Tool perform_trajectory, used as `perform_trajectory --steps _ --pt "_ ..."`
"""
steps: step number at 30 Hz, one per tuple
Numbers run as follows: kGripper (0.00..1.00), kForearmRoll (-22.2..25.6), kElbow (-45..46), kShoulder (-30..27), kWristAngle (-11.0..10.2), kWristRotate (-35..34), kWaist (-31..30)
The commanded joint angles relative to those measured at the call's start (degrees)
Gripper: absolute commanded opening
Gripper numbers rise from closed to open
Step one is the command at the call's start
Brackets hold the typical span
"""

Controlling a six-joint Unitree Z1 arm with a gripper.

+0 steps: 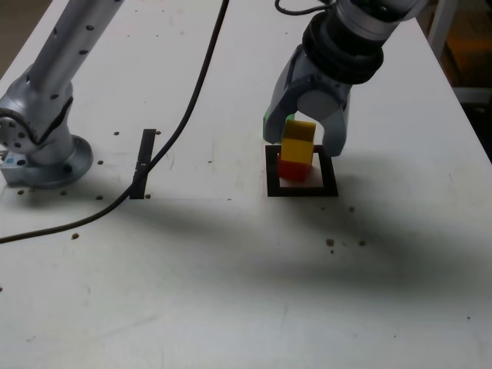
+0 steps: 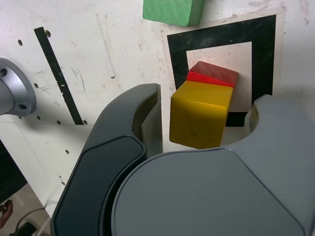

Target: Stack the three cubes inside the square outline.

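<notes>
Pincer (image 1: 307,137) released w/ jaws apart either side of yellow cube (image 1: 298,138), which sits skewed atop red cube (image 1: 294,167) inside square outline (image 1: 301,189); green cube (image 2: 172,11) waits outside it on surface (image 1: 231,269), prob. next up.

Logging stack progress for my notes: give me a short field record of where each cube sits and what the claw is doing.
yellow cube: on top of the red cube, between the claw's jaws
red cube: inside the square outline
green cube: on the table, outside the outline
square outline: black tape frame, white middle
claw: open, jaws apart from the yellow cube
stack: two of three cubes
</notes>
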State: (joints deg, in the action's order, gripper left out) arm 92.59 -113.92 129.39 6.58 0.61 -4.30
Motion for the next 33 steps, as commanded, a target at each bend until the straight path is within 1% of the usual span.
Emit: perform_trajectory --steps 1,2,4,7,10,13,16,20,26,29,31,33 --pt "0.93 1.2 0.5 -1.1 -0.5 -0.4 0.0" --pt "0.97 1.2 0.9 -2.3 -0.8 -0.9 0.0" --pt "0.99 1.2 1.6 -4.1 -1.1 -1.4 0.1" --pt "1.00 1.2 3.0 -7.0 -1.4 -1.8 1.0" --pt "1.00 1.2 4.2 -8.4 -1.7 -1.7 2.5" --pt "1.00 1.1 6.8 -10.5 -3.2 -0.3 5.3" --pt "1.00 1.0 9.4 -11.4 -4.1 2.1 8.0" --pt "1.00 0.4 12.1 -11.2 -5.9 6.8 12.0" --pt "1.00 -1.0 13.2 -9.6 -7.8 11.2 14.1" --pt "1.00 -3.1 13.8 -7.8 -7.6 12.4 14.0" --pt "1.00 -5.5 14.6 -6.8 -6.7 12.9 13.7" --pt "1.00 -6.9 15.3 -6.4 -6.1 13.2 13.6"
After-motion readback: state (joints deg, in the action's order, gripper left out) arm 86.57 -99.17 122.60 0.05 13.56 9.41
